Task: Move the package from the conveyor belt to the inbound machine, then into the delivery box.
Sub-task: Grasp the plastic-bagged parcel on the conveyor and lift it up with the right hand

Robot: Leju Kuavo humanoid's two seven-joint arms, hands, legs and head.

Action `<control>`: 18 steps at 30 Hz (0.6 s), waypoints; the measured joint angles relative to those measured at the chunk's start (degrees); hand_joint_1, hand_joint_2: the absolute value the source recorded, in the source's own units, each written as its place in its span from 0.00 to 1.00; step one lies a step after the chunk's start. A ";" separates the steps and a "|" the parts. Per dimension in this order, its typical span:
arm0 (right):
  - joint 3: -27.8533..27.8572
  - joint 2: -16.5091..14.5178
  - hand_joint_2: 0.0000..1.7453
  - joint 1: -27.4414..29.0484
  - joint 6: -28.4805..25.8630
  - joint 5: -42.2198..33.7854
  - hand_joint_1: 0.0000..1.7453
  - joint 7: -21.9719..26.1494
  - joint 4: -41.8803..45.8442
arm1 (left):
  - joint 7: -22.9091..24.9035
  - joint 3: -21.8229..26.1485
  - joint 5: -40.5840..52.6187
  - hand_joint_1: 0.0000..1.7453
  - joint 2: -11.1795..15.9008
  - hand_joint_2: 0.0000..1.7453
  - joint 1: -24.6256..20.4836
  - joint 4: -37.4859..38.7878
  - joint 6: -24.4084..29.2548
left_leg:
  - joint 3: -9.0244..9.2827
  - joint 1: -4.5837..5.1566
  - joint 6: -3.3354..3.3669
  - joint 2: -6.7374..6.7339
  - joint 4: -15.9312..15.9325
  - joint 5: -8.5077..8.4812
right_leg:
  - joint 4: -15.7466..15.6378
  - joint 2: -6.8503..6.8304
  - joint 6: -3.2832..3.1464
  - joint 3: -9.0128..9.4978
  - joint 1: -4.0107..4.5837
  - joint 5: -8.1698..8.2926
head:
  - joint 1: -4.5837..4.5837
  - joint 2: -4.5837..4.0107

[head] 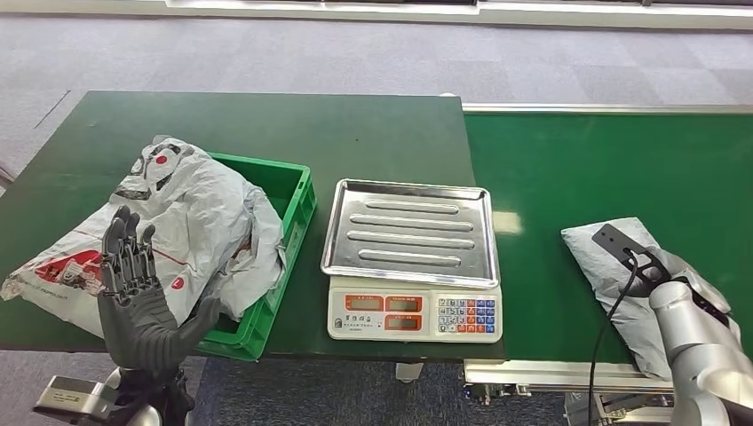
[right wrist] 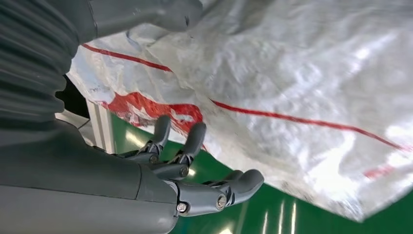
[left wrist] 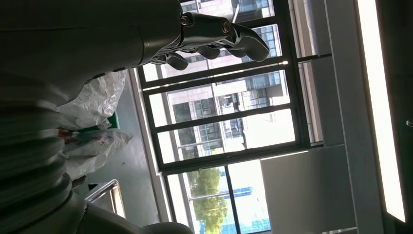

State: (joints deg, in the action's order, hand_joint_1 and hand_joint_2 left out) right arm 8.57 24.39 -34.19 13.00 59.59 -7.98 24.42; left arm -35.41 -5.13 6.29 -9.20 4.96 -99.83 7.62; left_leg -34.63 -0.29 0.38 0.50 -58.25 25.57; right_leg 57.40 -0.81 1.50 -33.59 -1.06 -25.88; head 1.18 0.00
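One white plastic package (head: pixel 622 284) lies on the green conveyor belt (head: pixel 613 169) at the near right, close to the belt's near edge. In the right wrist view its crinkled skin (right wrist: pixel 302 78) carries red lines and a red printed patch. The right hand (right wrist: pixel 195 187) sits at the package's right side: the thumb lies over the top of the wrapping and the darker fingers (right wrist: pixel 197 136) reach underneath, two of them touching the bag from below, so the hand has the package's edge between thumb and fingers. In the head view the right arm's silver forearm (head: pixel 701 346) covers the near part of the package and hides the hand itself.

Left of the belt, on the dark green desk (head: pixel 266 133), stands the weighing scale (head: pixel 413 262) with a bare steel tray on top and a keypad and red displays on its front. Further left sits a green delivery box (head: pixel 284 231), its near corner at the desk's near edge. Large white bags (head: pixel 178 222) with red and black print fill it and spill over its left side onto the desk.

The left hand (head: pixel 133 284) is raised in front of those bags, fingers straight and apart, thumb out to the side, holding nothing. Grey carpet floor (head: pixel 355 53) lies beyond the desk.
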 joint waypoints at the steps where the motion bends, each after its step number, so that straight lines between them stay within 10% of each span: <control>1: -0.28 0.26 1.00 0.00 0.65 0.08 0.00 -0.55 -0.79 | 0.00 -0.09 0.00 0.00 0.04 1.00 -0.14 0.22 0.01 | 0.00 0.00 0.00 -0.04 0.00 0.01 | 0.00 0.04 0.00 -0.02 0.00 0.00 | 0.00 0.00; 15: -1.31 3.13 1.00 0.41 9.01 0.94 0.00 -3.62 -6.02 | 0.02 -1.02 0.02 0.00 0.22 1.00 -1.97 2.52 0.13 | -0.02 0.00 0.02 -0.11 0.00 0.04 | -0.01 0.05 0.01 -0.05 0.00 -0.03 | 0.00 0.00; 18: -1.32 3.35 1.00 0.46 9.87 0.73 0.69 -3.61 -6.36 | 0.02 -1.06 0.03 0.00 0.22 1.00 -2.13 2.90 0.14 | 0.00 0.00 0.02 -0.10 0.00 0.04 | -0.01 0.04 0.01 -0.04 0.00 -0.03 | 0.00 0.00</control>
State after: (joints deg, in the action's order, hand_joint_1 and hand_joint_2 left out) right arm 7.26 27.74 -33.73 22.87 60.33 -11.60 18.05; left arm -35.39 -6.19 6.33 -8.98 2.84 -96.94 7.76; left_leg -34.63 -0.29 0.41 0.40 -58.26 25.61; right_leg 57.39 -0.77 1.51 -33.64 -1.06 -25.91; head 1.18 0.00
